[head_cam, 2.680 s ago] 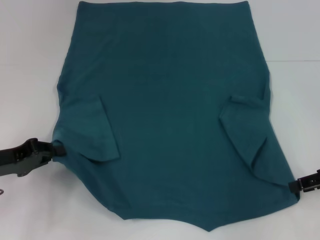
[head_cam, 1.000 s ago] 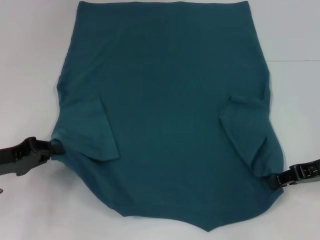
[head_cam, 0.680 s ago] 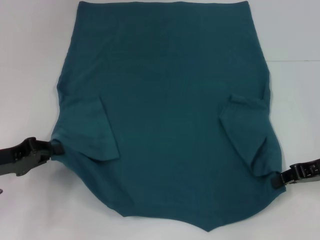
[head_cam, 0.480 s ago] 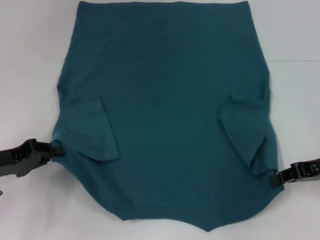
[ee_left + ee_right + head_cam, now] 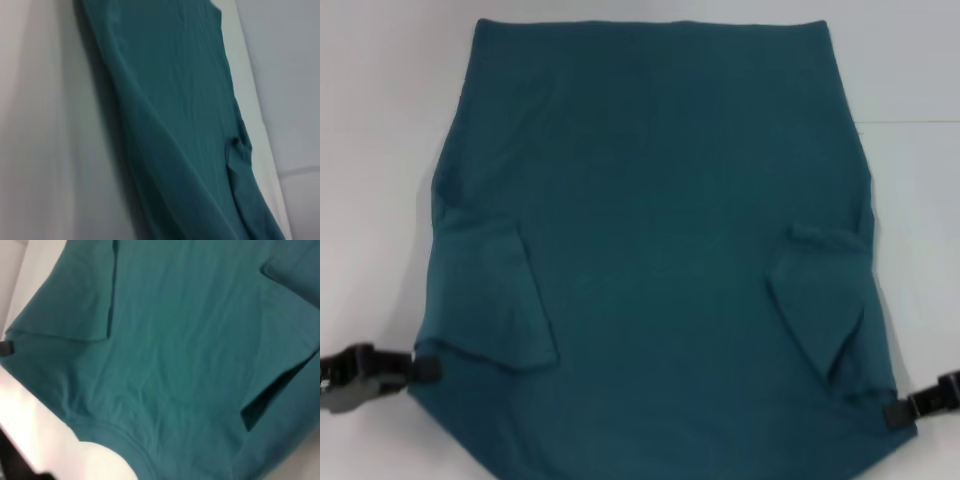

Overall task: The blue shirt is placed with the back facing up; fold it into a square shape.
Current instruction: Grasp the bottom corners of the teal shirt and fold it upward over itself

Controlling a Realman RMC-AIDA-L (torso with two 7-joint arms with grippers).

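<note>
The blue shirt lies back up on the white table, both short sleeves folded inward onto the body. Its near end runs off the bottom of the head view. My left gripper is shut on the shirt's left edge near the folded left sleeve. At the lower right, my right gripper is shut on the right edge below the folded right sleeve. The left wrist view shows the shirt stretched out. In the right wrist view the shirt fills the picture, with its collar edge curved.
White table surrounds the cloth on the left, right and far sides. A faint seam in the table crosses at the right. Nothing else stands on it.
Both grippers have moved toward the near edge of the table, drawing the shirt's shoulders with them. The collar end has slid out of the head view and the sleeves sit lower.
</note>
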